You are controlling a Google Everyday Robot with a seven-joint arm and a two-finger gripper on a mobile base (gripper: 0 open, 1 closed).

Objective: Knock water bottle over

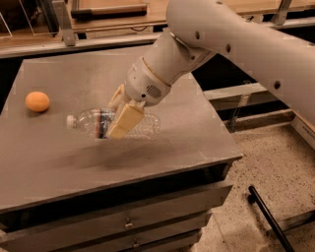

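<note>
The water bottle [87,122] is a clear ribbed plastic bottle with a white cap and a red and blue banded label. It is horizontal, cap pointing left, low over the middle of the grey table [197,133]. My gripper [117,118] reaches down from the upper right and straddles the bottle's middle. One tan finger [125,119] is in front of the bottle and the other is behind it, opening around the bottle. The front finger hides part of the label.
An orange ball [37,101] sits on the table at the far left, apart from the bottle's cap. Drawers [128,224] run under the table's front edge. A black rod [268,219] lies on the speckled floor at right. Wooden shelving [98,15] stands behind.
</note>
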